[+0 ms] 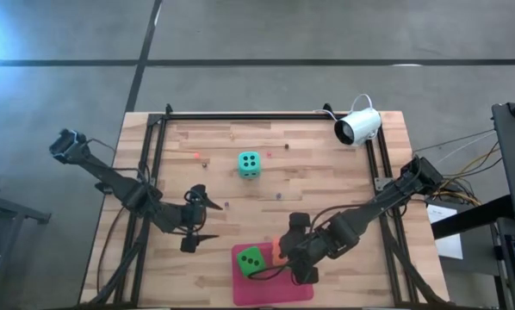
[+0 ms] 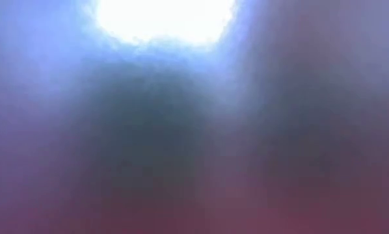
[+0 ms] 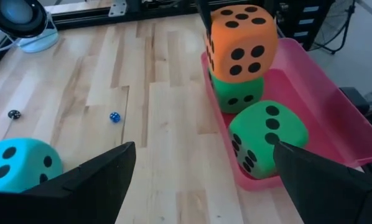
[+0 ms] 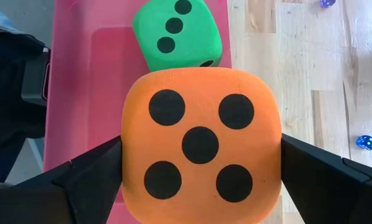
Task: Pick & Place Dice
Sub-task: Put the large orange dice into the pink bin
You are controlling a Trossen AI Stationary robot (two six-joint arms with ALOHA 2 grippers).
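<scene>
The right claw (image 4: 201, 162) held the orange die (image 4: 200, 144) between wide fingers, stacked on a green die (image 3: 237, 93) in the pink tray (image 3: 310, 99). Judged step: placing; next, release and lift clear. The left claw (image 3: 204, 180) gaped empty beside the tray, teal die (image 1: 250, 164) well beyond it on the surface.

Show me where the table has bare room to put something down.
Bare wood lies between the teal die and the white camera, and along the far rail. It is crowded near the pink tray: a green die, an orange die stacked on another green one, with the right tool around it.
</scene>
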